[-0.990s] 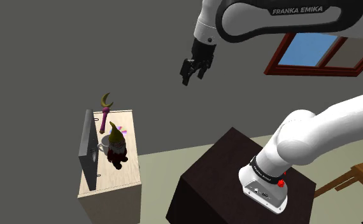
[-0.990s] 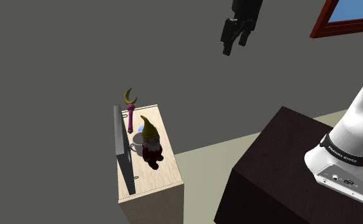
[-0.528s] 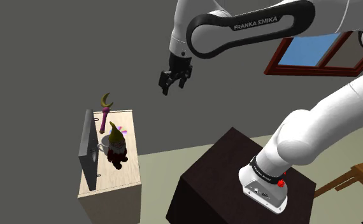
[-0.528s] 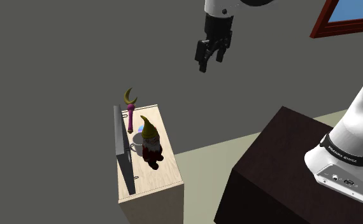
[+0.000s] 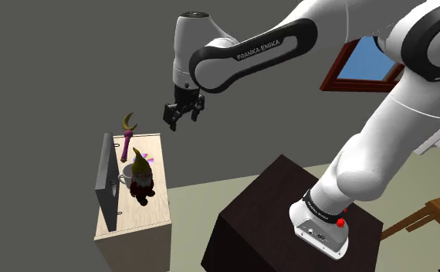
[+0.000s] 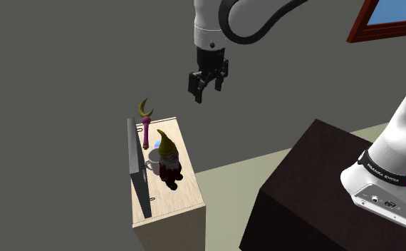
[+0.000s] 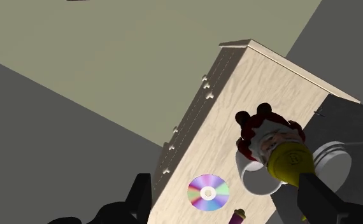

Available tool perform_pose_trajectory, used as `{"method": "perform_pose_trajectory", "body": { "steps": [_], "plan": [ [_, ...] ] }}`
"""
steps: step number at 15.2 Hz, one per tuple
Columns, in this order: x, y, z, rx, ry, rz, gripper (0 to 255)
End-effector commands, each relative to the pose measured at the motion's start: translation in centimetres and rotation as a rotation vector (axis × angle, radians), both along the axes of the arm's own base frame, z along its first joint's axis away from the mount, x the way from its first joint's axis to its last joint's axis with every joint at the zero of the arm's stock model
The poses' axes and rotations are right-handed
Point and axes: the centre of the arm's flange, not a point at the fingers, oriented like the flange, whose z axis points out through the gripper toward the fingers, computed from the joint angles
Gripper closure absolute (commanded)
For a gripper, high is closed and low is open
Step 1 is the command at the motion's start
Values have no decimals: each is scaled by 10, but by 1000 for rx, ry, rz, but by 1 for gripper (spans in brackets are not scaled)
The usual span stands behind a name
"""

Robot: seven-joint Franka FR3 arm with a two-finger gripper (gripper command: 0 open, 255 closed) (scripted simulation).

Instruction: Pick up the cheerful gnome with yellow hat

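At the shoulder view's lower right, the dark box stand carries the white arm's base, and a brown wooden piece of furniture shows just past it at the frame's edge. From there the arm arches up and across to the left, ending in the black gripper, which points downward in open air. In the wrist view its fingers stand apart with nothing between them.

Below it and well apart stands a light wooden desk with small knobs along its front. The gnome stands upright near the middle of the top, in a dark red coat with a white beard and a pointed yellow hat. A white mug sits just beside the gnome. Along the desk's edge on the shoulder view's left stands a dark flat panel. A shiny disc lies flat on the top near the gnome. At the desk's far end is a purple wand tipped with a yellow crescent.

Beyond is a grey wall, and at upper right a window with a red-brown frame.
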Motion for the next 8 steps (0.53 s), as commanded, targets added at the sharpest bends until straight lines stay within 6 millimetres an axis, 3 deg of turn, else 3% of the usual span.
{"method": "perform_pose_trajectory", "body": {
  "steps": [1, 8],
  "plan": [
    [10, 17, -19, 2, 7, 0, 0],
    [55, 73, -79, 8, 28, 4, 0]
  ]
}}
